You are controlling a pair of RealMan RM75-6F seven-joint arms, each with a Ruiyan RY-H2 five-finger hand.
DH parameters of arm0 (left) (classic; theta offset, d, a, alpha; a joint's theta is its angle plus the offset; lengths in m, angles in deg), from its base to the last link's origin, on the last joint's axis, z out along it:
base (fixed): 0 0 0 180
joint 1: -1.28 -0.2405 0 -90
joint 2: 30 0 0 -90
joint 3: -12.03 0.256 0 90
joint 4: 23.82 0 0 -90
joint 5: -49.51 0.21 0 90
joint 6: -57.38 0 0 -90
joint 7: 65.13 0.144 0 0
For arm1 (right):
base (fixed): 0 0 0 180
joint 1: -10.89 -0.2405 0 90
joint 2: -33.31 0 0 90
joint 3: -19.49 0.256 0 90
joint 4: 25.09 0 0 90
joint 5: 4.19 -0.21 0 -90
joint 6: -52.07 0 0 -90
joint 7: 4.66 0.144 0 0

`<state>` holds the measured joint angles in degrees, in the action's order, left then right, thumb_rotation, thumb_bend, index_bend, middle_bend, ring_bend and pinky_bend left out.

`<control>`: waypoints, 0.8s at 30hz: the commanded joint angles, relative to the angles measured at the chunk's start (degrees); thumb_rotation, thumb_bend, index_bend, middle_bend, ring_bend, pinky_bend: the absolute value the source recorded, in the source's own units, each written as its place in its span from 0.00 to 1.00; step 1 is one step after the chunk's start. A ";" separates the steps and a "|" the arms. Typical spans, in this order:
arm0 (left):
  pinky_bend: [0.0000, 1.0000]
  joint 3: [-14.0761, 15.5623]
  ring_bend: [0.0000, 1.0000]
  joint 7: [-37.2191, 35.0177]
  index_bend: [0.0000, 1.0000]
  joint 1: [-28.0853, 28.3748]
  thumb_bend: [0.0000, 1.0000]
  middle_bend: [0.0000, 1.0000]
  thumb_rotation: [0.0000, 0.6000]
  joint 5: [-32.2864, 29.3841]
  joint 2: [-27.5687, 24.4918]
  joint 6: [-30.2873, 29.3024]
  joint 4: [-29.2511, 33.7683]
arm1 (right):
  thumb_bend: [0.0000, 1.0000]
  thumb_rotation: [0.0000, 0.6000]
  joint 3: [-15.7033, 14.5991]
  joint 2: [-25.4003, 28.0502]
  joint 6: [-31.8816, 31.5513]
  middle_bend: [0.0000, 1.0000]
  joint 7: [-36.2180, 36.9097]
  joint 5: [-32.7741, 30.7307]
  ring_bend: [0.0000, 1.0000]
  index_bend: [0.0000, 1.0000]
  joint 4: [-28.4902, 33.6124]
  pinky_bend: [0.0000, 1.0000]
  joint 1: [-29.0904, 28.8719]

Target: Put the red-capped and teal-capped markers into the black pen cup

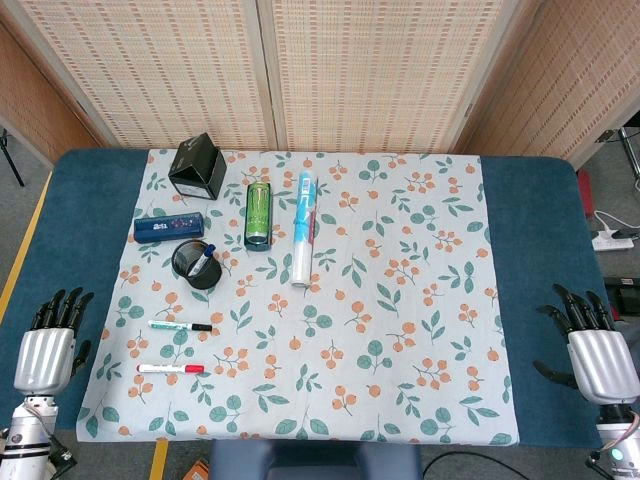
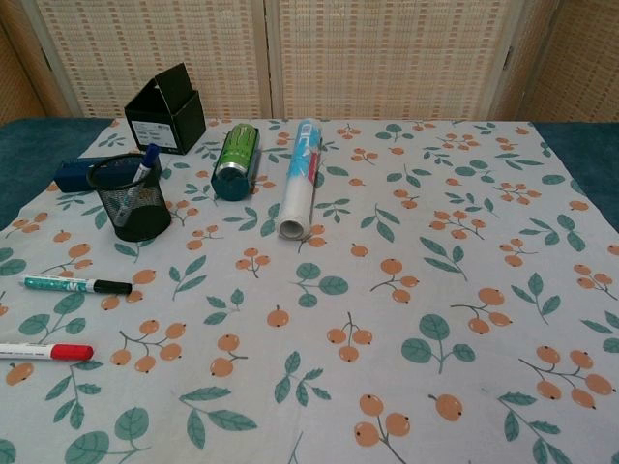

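The red-capped marker (image 1: 170, 369) (image 2: 46, 352) lies flat on the floral cloth near the front left, its cap pointing right. Just behind it lies the teal marker (image 1: 180, 325) (image 2: 75, 284), its dark end to the right. Further back stands the black mesh pen cup (image 1: 195, 263) (image 2: 131, 198), upright, with a blue-capped marker (image 2: 142, 166) inside. My left hand (image 1: 45, 345) hovers off the cloth's left edge, fingers apart and holding nothing, a short way left of both markers. My right hand (image 1: 597, 350) is at the far right edge, also empty with fingers apart. Neither hand shows in the chest view.
Behind the cup are a blue case (image 1: 168, 228), an open black box (image 1: 198, 167), a green can (image 1: 258, 213) lying on its side, and a white-and-blue roll (image 1: 304, 240). The floral cloth (image 1: 400, 330) covers a blue table.
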<state>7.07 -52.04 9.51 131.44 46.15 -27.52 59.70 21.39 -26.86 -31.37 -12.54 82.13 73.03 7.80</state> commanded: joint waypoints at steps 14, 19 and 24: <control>0.15 1.47 0.04 1.61 0.14 -0.29 0.34 0.07 1.00 0.78 0.63 0.46 3.06 | 0.00 1.00 -0.13 0.53 -0.91 0.04 0.72 0.38 0.10 0.26 0.33 0.02 0.48; 0.15 4.71 0.04 9.07 0.16 -0.46 0.34 0.13 1.00 1.27 2.65 2.79 9.34 | 0.00 1.00 0.02 0.47 -1.49 0.04 0.66 0.48 0.10 0.27 0.37 0.02 0.65; 0.16 7.33 0.07 20.06 0.21 -0.82 0.34 0.19 1.00 3.15 8.81 2.95 12.64 | 0.00 1.00 -0.04 0.51 -1.39 0.04 0.87 0.54 0.10 0.27 0.31 0.02 0.64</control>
<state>12.32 -37.73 9.00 133.34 50.97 -25.10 69.83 21.35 -26.34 -32.75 -11.66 82.67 73.34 8.44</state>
